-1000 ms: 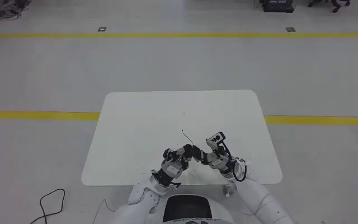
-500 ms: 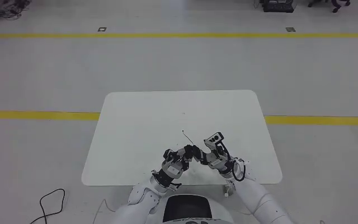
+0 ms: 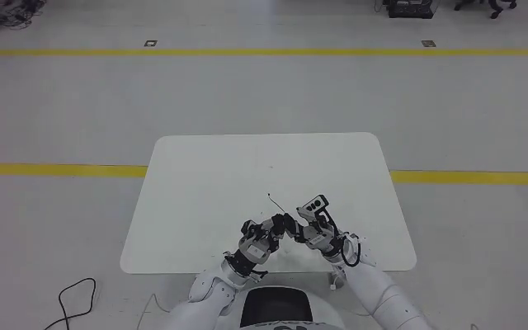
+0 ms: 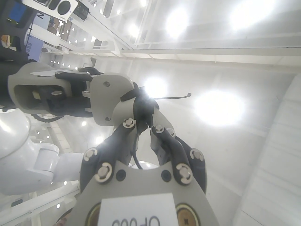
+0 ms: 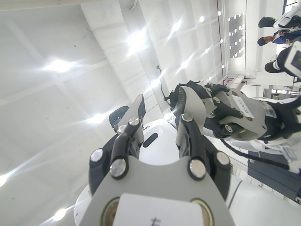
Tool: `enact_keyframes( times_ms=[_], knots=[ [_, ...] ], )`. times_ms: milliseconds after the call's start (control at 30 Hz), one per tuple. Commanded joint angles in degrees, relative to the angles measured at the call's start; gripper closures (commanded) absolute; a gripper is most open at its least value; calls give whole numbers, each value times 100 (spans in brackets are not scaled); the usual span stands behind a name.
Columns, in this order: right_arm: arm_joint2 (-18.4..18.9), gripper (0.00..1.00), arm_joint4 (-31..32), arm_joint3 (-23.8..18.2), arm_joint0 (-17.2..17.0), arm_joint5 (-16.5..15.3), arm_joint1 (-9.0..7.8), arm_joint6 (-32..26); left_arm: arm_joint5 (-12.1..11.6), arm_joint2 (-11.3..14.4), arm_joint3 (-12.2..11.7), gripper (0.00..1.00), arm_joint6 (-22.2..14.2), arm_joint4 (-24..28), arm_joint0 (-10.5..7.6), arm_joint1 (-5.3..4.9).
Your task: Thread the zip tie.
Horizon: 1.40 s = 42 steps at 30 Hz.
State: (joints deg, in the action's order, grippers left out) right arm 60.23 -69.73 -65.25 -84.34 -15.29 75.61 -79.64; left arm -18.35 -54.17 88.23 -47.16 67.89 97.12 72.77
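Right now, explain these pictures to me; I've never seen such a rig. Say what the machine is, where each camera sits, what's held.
This is a two-armed robot at a white table. One picture looks down from above its arms; the other two come from a camera on each wrist. The arms meet above the table's near side. The left gripper is shut on a thin black zip tie, its tail sticking out free. The right gripper is open, close beside the tie.

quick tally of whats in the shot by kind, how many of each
zip tie: 1
claws: 2 (left claw, right claw)
table: 1
total: 4
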Motion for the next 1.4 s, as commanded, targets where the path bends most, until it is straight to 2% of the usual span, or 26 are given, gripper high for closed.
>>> enact_keyframes(
  times_ms=[0, 467, 633, 1367],
  knots=[
    [1, 80, 11, 1, -1, 2, 3, 0, -8, 8, 1, 100, -1, -14, 3, -2],
    [25, 89, 118, -22, -25, -9, 10, 0, -22, 23, 26, 100, 9, -46, 11, -16],
    [37, 100, 147, -30, -32, -10, 11, 0, -27, 24, 37, 100, 10, -42, 19, -22],
    [96, 100, 306, 134, -31, -48, 24, 0, -63, 21, 56, 100, 57, -27, 38, -41]
  ],
)
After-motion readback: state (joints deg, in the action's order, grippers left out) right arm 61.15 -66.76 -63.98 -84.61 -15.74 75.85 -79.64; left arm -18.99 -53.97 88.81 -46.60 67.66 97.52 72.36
